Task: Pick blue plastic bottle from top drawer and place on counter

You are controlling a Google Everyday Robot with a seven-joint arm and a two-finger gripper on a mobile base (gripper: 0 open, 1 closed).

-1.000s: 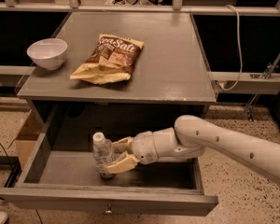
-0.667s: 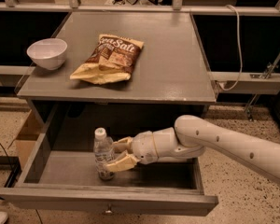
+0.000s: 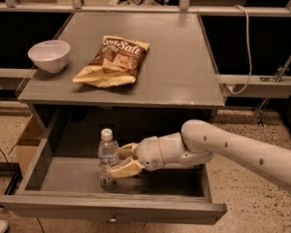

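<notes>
The blue plastic bottle (image 3: 105,155), clear with a white cap, stands upright in the open top drawer (image 3: 136,208), left of its middle. My gripper (image 3: 116,161) reaches in from the right on a white arm, low inside the drawer. Its tan fingers (image 3: 127,168) lie on either side of the bottle's body and are shut on it. The bottle's base is at the drawer floor. Above the drawer lies the grey counter (image 3: 179,57).
On the counter lie a chip bag (image 3: 112,59) left of centre and a white bowl (image 3: 49,55) at the left edge. A cardboard box (image 3: 27,140) sits on the floor left of the drawer. A white cable (image 3: 243,42) hangs over the right side shelf.
The bottle has come from a slight lean to upright, its cap a little higher. The gripper has stayed around it in nearly the same place.
</notes>
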